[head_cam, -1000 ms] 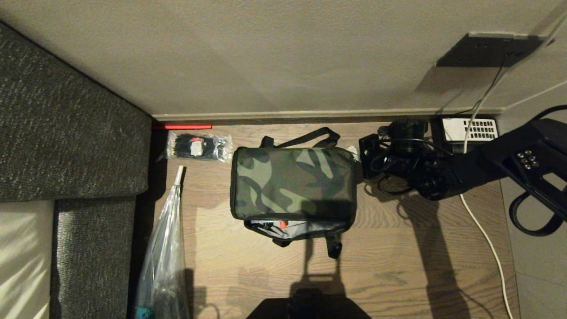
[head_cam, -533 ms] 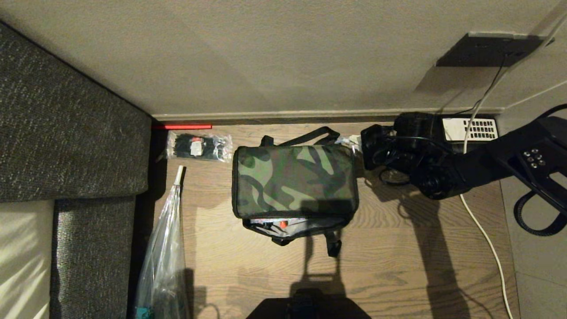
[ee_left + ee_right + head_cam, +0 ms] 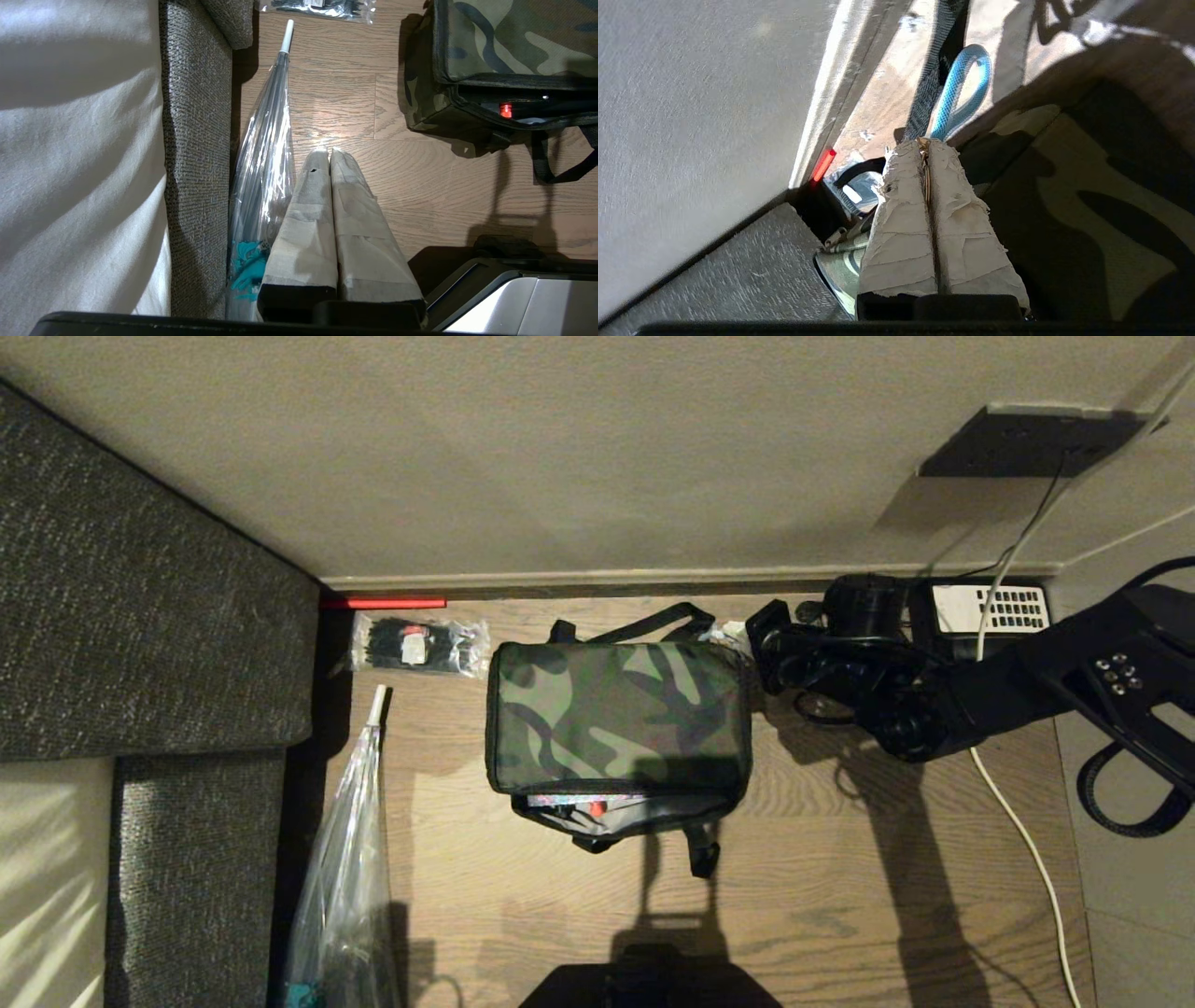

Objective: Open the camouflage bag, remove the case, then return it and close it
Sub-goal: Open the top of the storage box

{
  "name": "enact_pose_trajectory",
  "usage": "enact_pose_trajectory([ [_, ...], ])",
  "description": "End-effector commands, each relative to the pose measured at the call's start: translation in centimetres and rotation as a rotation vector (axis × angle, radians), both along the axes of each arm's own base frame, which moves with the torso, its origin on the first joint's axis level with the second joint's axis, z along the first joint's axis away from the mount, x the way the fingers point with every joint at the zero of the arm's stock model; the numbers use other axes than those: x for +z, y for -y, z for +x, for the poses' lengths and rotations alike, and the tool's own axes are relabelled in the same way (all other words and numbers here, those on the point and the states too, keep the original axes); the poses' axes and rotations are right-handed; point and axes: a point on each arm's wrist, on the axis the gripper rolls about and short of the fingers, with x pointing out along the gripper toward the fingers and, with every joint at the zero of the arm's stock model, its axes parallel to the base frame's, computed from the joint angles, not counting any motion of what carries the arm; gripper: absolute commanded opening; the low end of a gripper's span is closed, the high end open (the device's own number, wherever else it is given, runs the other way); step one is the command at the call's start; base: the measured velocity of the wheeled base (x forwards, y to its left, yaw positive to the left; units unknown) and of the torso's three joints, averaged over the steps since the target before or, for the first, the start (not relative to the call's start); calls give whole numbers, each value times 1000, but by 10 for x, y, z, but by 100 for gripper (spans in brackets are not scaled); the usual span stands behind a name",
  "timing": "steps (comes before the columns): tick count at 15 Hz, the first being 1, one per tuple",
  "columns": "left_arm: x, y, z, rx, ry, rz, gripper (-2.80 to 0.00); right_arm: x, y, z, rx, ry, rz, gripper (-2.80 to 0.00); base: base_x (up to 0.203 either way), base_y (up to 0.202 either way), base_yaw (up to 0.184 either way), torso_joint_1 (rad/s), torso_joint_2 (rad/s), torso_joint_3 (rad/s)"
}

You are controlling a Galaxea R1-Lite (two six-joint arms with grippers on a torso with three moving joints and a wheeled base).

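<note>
Nowhere any readable writing or brand: only a small white-and-red label, too small to read, on the clear packet of black ties (image 3: 419,645) lying up and left of the camouflage bag (image 3: 618,717), and a small white box with a black grid (image 3: 985,609) off to the bag's right against the wall. Sits on the wooden floor (image 3: 840,877), that bag, lid mostly down but gaping along its near edge, with a sliver of the case (image 3: 583,800) and its red spot showing inside the gap. Right pincer (image 3: 927,142) at the bag's far right corner, taped fingers pressed together on a thin metal zipper pull, a blue cord loop (image 3: 964,88) just beyond the tips. Compared with a second ago, reaches that corner from a little farther back and with the wrist turned; bag's outline at that corner slightly pulled, otherwise lying where it was. Left pincer (image 3: 329,151) parked low to the bag's near left, fingers shut on nothing, beside a folded clear umbrella (image 3: 266,154) leaning along the grey sofa (image 3: 140,616).
</note>
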Motion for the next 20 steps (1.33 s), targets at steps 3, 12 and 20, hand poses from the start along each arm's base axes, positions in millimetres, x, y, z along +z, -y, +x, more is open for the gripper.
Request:
enact_pose_trajectory([
  [3, -1, 0, 0, 1, -1, 1, -280, -7, -11, 3, 23, 74, -21, -280, 0, 0, 0, 0, 0, 0],
  [12, -1, 0, 0, 1, -1, 1, -280, -18, -16, 6, 32, 179, -177, -280, 0, 0, 0, 0, 0, 0],
  [20, 0, 0, 0, 1, 0, 1, -280, -6, -1, -10, 9, 230, -270, -280, 0, 0, 0, 0, 0, 0],
])
